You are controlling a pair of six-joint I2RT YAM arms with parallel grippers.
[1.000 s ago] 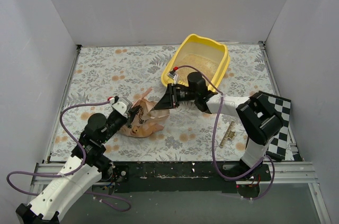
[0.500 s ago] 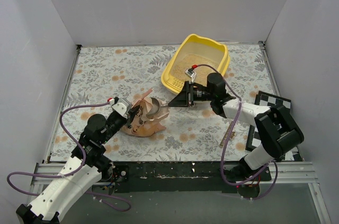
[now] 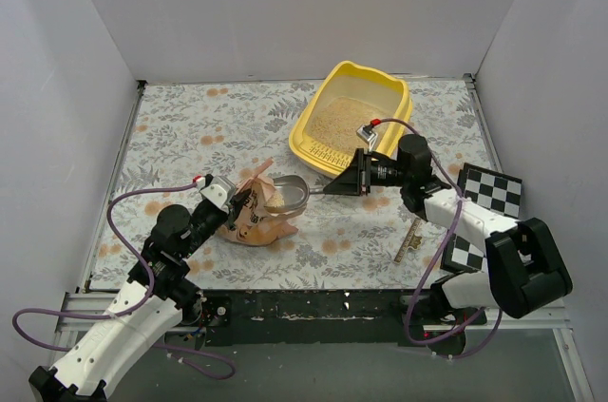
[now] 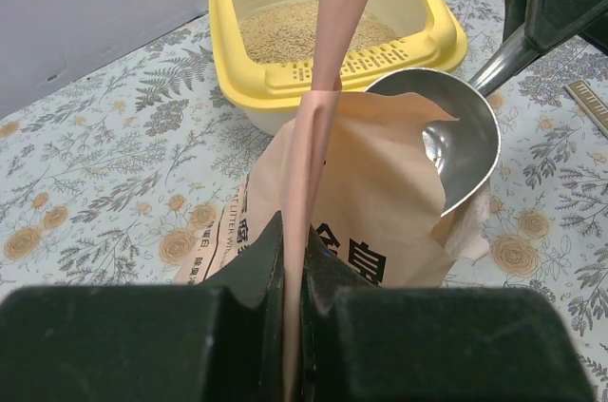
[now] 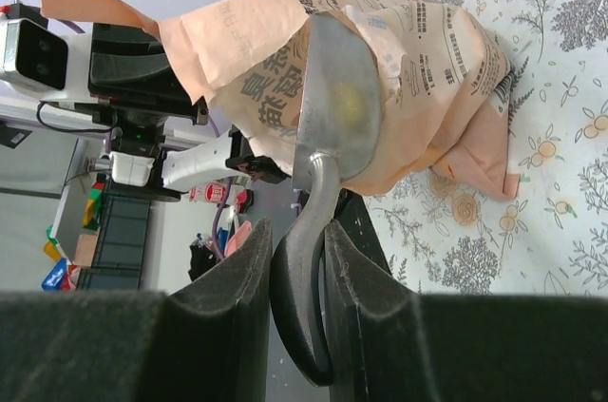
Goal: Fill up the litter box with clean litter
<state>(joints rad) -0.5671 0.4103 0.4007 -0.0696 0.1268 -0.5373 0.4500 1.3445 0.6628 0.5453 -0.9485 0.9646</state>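
The yellow litter box (image 3: 313, 132) stands at the back centre-right, with pale beige clean litter (image 3: 340, 121) on its floor; it also shows in the left wrist view (image 4: 224, 50) with its litter (image 4: 304, 29). The peach-pink bag (image 3: 258, 221) lies front centre-left. My left gripper (image 3: 241, 204) is shut on the bag's top flap (image 4: 313, 136). My right gripper (image 3: 353, 180) is shut on the handle of the grey metal scoop (image 3: 291, 195), whose bowl (image 4: 465, 141) sits at the bag's mouth and looks empty (image 5: 337, 98).
A checkerboard card (image 3: 480, 207) lies at the right edge. A small ruler-like strip (image 3: 409, 241) lies in front of my right arm. White walls close the table on three sides.
My right arm has drawn back to the right, and the scoop has come out of the bag's depth to its mouth. My left gripper and the bag have stayed put.
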